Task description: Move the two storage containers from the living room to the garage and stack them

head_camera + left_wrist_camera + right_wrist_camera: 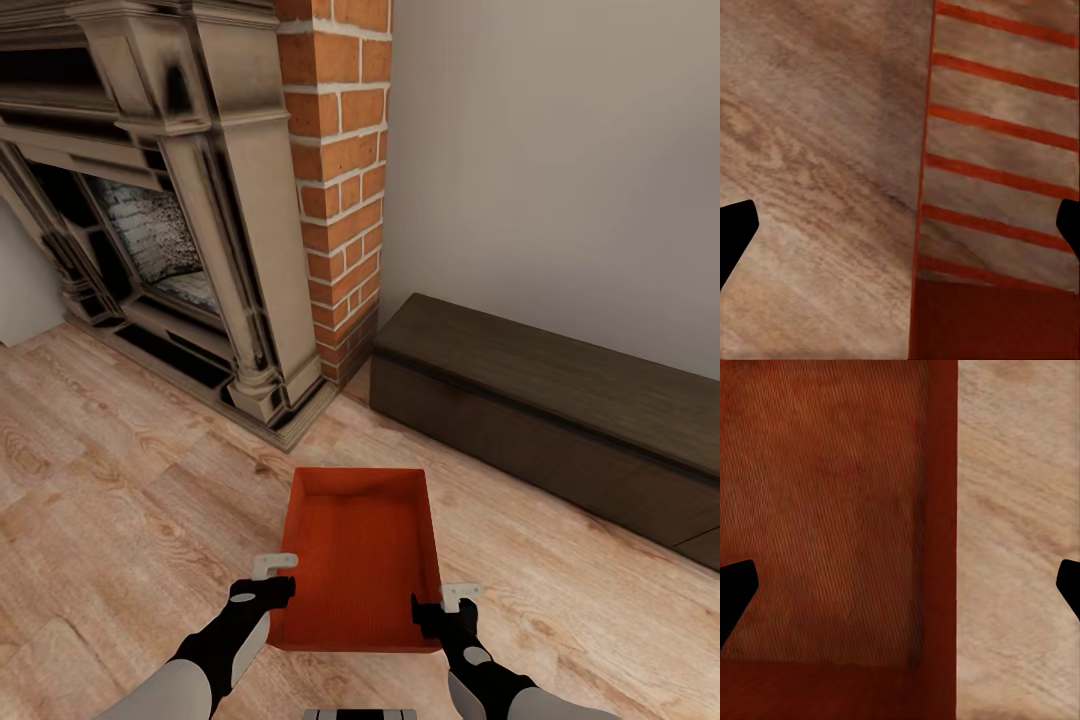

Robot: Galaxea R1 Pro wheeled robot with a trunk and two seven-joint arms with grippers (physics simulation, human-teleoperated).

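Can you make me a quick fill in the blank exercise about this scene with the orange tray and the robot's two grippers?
1. The storage container sits on a floor made of ____ planks.
2. The left gripper and right gripper are at the container's two long ____.
3. The column beside the fireplace is built of red ____.
4. The dark bench stands against the ____.

Missing words: wood; sides; brick; wall

Light: even, bright — soft, diffuse
Shadows: faint under bench (pixel 560 420)
Glare: none
Focus: wrist views soft, blurry — head view sharper
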